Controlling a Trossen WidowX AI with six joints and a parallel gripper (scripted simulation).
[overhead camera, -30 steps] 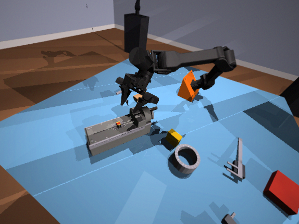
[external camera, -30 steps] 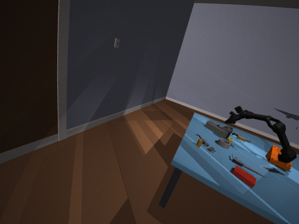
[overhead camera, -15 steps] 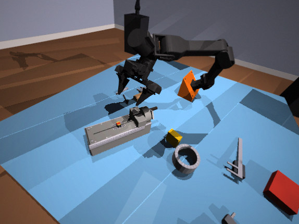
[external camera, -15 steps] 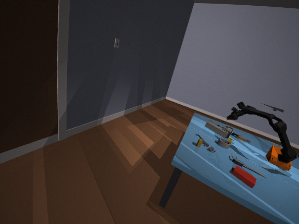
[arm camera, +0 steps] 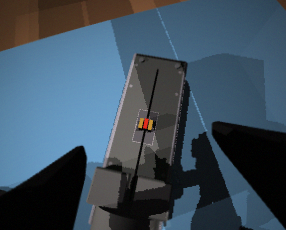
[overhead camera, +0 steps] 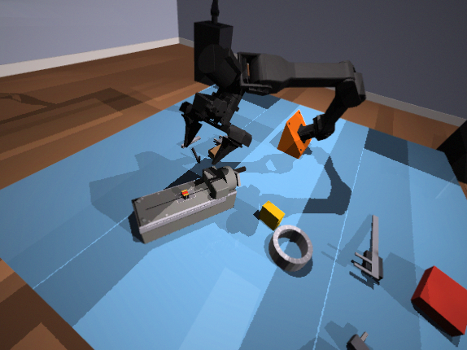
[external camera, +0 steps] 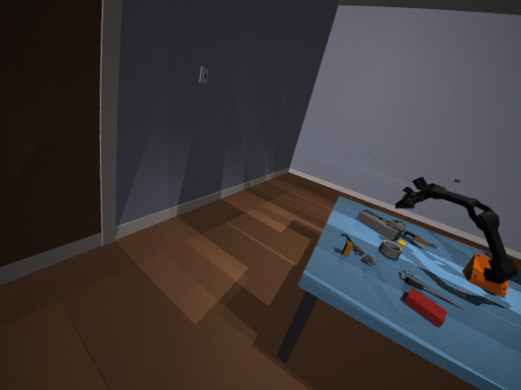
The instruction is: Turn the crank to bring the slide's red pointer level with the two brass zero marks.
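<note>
The grey slide machine (overhead camera: 187, 221) (external camera: 376, 225) (arm camera: 168, 92) has a long slot in its top. The red pointer (overhead camera: 185, 193) (arm camera: 146, 124) sits between the two brass marks (arm camera: 141, 123) (arm camera: 150, 125) and looks level with them in the wrist view. The dark crank handle (overhead camera: 242, 169) sticks out at the machine's housing end in the top view; it is out of the wrist view. My gripper (overhead camera: 200, 155) (arm camera: 150, 139) is wide open and empty, above the machine, with its fingers on either side of it in the wrist view. It touches neither handle nor slide.
A yellow block (overhead camera: 272, 215) and a grey ring (overhead camera: 280, 257) (external camera: 389, 256) lie near the crank end. A caliper-like tool (overhead camera: 375, 244) and a red block (overhead camera: 441, 301) (external camera: 426, 307) lie farther off. Small tools lie behind the machine. The arm's orange base (overhead camera: 290, 138) stands behind.
</note>
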